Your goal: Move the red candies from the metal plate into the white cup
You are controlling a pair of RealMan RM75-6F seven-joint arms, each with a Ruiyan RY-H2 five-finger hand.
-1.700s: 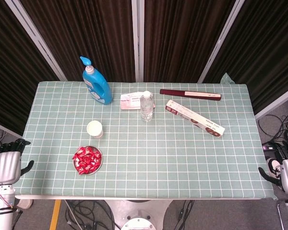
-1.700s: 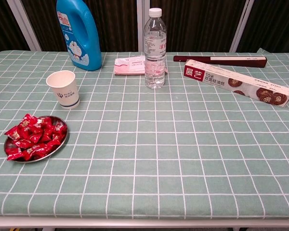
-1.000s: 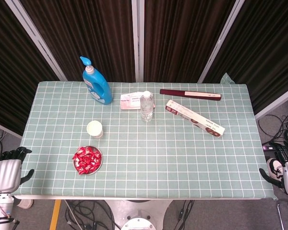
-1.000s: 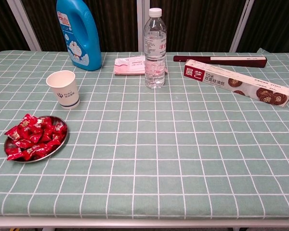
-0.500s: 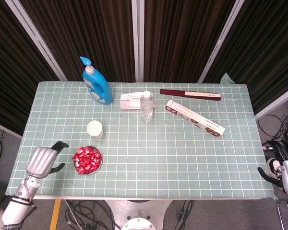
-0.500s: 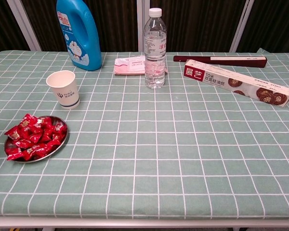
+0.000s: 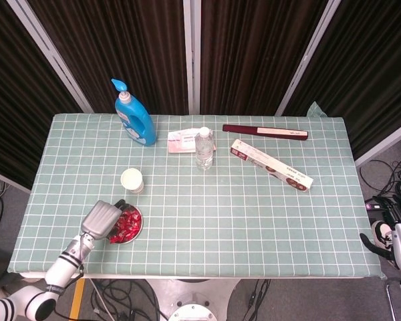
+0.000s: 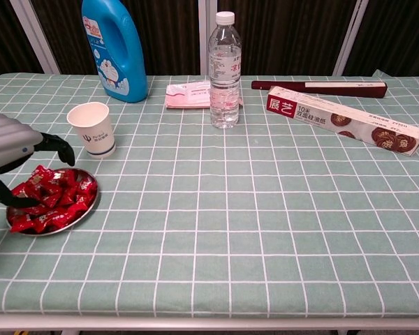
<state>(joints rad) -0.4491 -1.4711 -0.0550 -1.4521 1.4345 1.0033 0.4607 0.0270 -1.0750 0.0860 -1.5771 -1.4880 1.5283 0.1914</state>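
**Slippery wrappers, shallow plate**

The left robot hand (image 8: 10, 150) hovers open above the metal plate (image 8: 84, 210), fingers spread and holding nothing as far as the chest view shows. Beneath it, the red candies (image 8: 52, 199) lie heaped in glossy, crinkled wrappers; they could slide off the low rim. Just beyond the fingertips, the white cup (image 8: 92, 129), light paper, may tip if brushed.

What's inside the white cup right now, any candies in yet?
Head view shows the white cup with a pale interior and no red visible; its very bottom is too small to confirm. The red candies lie on the metal plate.
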